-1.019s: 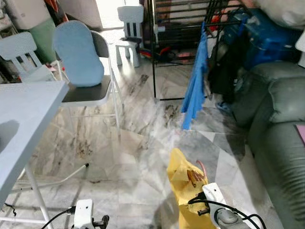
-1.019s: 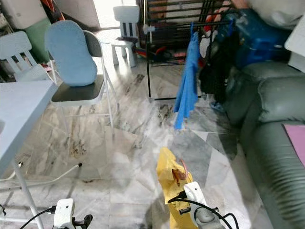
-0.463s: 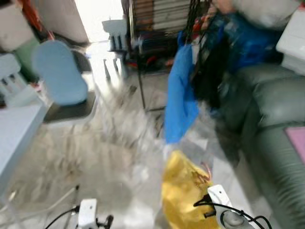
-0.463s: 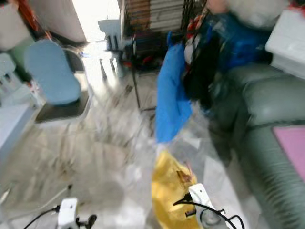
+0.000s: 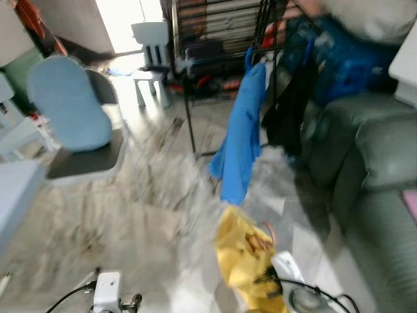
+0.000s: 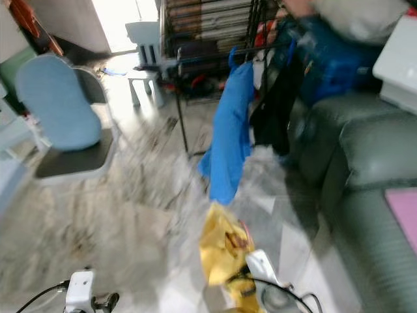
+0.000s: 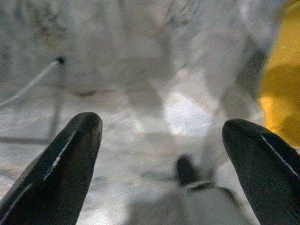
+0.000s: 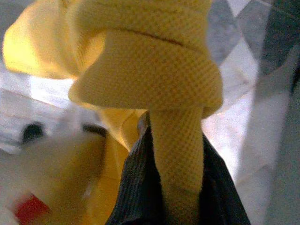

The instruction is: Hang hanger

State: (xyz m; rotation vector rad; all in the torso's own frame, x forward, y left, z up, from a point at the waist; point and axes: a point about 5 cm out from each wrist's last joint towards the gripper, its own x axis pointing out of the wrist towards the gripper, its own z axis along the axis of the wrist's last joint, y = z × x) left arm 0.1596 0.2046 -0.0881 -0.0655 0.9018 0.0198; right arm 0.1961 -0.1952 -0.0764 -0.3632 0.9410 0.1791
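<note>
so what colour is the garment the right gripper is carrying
Yellow garment, clearest in the right wrist view.

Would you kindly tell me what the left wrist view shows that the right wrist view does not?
Left wrist view: the left hand, open and empty above the marble floor, and a thin white leg crossing it.

Right wrist view: knitted fabric bunched up close and draped over the right hand.

Both: the yellow garment and grey marble tiles.

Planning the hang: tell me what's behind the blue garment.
Behind the blue garment: the black rack, dark clothes, shelves. Its hanger and rail contact are blurred.
</note>
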